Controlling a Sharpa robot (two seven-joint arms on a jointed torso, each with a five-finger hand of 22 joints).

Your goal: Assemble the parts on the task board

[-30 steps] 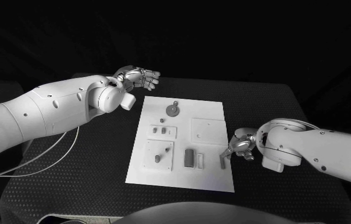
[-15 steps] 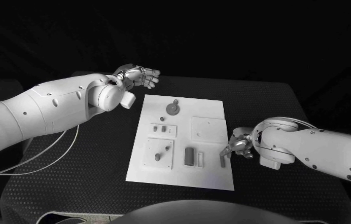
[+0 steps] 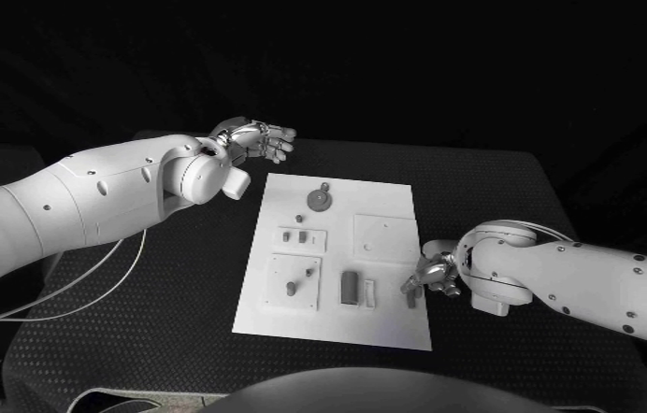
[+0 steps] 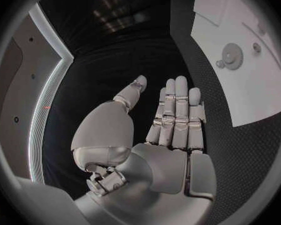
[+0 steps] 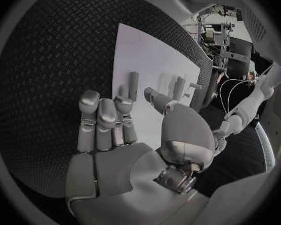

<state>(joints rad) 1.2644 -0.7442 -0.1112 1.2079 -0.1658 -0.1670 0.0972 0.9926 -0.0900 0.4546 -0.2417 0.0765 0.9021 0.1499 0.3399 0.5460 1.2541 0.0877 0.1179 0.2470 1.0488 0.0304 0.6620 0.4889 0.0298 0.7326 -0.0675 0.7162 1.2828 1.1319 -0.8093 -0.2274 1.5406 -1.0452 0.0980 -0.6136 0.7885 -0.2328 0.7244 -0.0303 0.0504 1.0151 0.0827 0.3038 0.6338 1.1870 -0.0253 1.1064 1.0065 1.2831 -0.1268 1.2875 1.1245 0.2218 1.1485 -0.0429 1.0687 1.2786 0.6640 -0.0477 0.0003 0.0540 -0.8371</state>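
The right hand (image 3: 434, 274) hovers at the right edge of the white task board (image 3: 391, 193), fingers loosely apart and holding nothing, just beside a small upright grey part (image 3: 411, 298) near that edge. The left hand (image 3: 253, 140) is held flat and empty off the board's far left corner, over the black table (image 3: 485, 189). No writing can be read on the board, and bare tabletop surrounds it on all sides.

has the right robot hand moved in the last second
Yes, slightly. In the head view the right robot hand has shifted and dipped a little at the right edge of the task board, beside the small grey part there.
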